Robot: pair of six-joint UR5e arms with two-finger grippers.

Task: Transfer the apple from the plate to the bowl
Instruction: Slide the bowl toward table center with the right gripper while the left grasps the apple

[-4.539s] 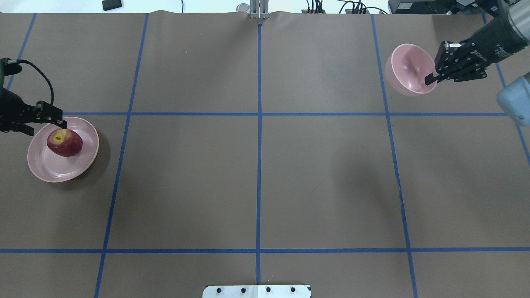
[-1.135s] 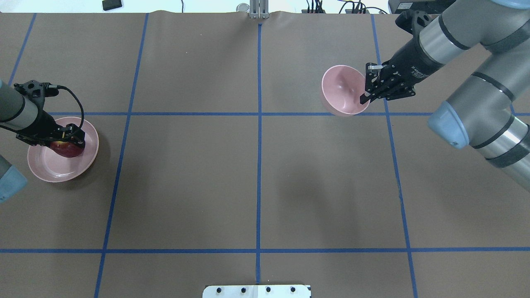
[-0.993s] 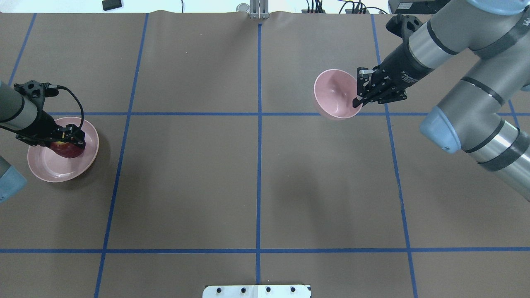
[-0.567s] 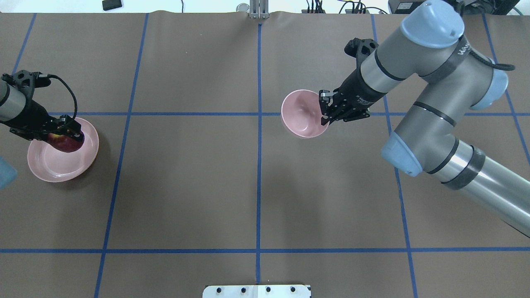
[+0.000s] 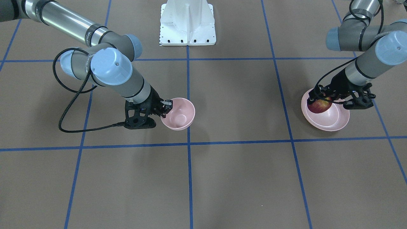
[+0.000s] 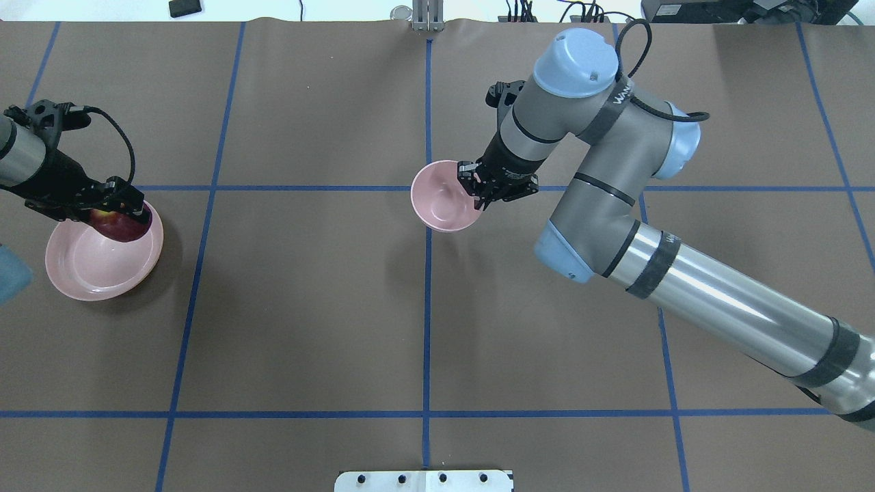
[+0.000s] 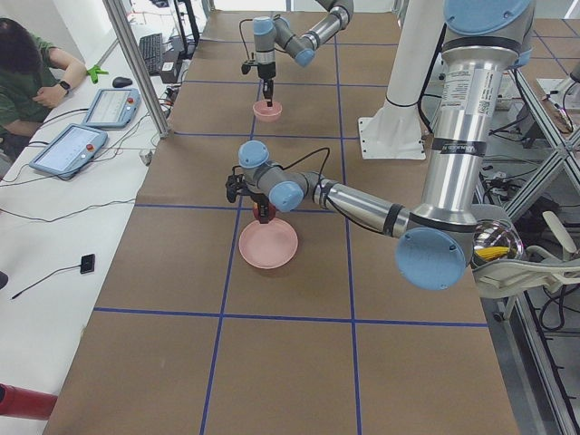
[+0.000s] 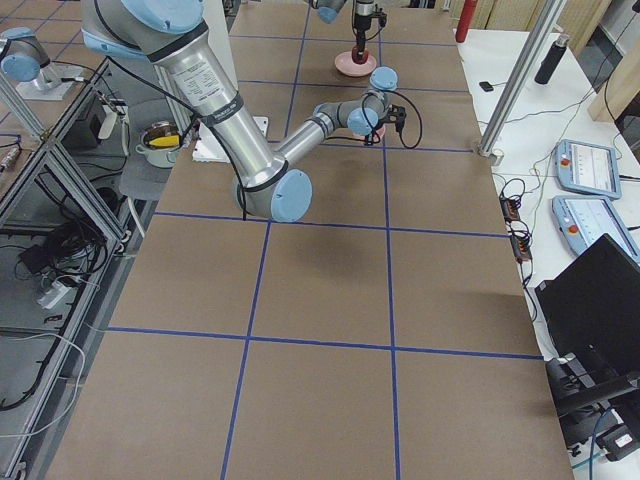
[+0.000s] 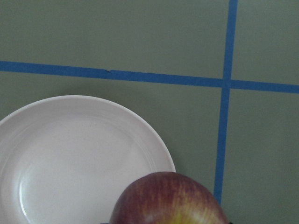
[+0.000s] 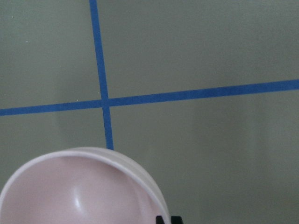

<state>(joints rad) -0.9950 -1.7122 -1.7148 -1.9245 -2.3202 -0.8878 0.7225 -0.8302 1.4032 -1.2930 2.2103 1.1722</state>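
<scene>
The dark-red apple [image 6: 122, 226] is in my left gripper [image 6: 119, 213], which is shut on it and holds it just above the far right rim of the wide pink plate [image 6: 82, 270]. The left wrist view shows the apple [image 9: 170, 200] over the plate [image 9: 70, 154]. From the front, the apple [image 5: 319, 106] hangs over the plate [image 5: 334, 122]. My right gripper [image 6: 476, 189] is shut on the rim of the small deep pink bowl [image 6: 441, 201]. It holds the bowl upright by the centre tape line. The bowl is empty in the front view [image 5: 179, 115] and the right wrist view [image 10: 79, 191].
Blue tape lines mark a grid on the brown table. The white robot base [image 5: 187, 22] stands at the table's near edge. A black cable [image 5: 73, 127] loops beside the right wrist. An operator [image 7: 27, 82] sits beyond the far side with tablets [image 7: 68, 149].
My right arm carried the bowl from the far right to the table's centre. My left gripper shut on the apple and raised it toward the plate's far rim.
</scene>
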